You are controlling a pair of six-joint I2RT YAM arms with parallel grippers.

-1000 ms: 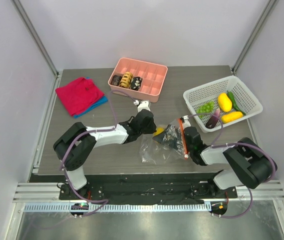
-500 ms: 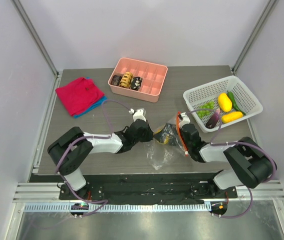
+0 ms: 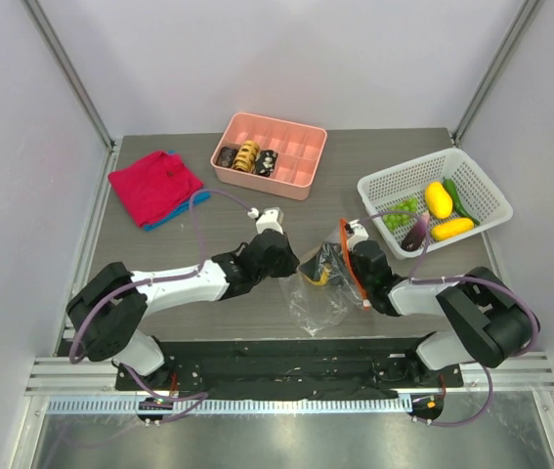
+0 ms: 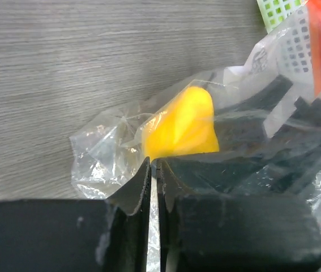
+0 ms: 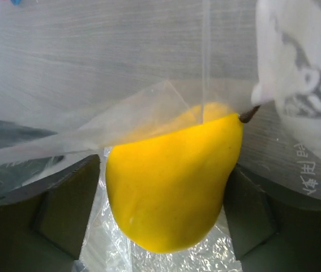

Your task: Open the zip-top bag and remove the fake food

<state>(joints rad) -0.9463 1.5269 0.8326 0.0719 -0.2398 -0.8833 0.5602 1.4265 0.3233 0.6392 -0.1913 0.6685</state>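
The clear zip-top bag (image 3: 318, 298) lies crumpled on the table between my grippers, its orange-red zipper strip (image 3: 355, 266) standing by the right one. My left gripper (image 3: 296, 264) is shut on a fold of the bag's film (image 4: 109, 153); a yellow fake fruit (image 4: 182, 126) shows through the plastic just beyond it. My right gripper (image 5: 163, 187) reaches into the bag and is closing on that yellow pear-shaped fruit (image 5: 171, 181), one finger on each side. More fake food lies in the white basket (image 3: 472, 176): yellow pieces (image 3: 439, 199), the eggplant (image 3: 415, 233), the grapes (image 3: 401, 209).
A pink compartment tray (image 3: 296, 147) with brown pastry pieces stands at the back centre. A red folded cloth (image 3: 155, 186) lies at the back left. The white basket sits at the right edge of the table.
My left gripper has drawn back toward the near left with the bag film in it, and the bag's loose end has shifted nearer. My right gripper has edged slightly left and back.
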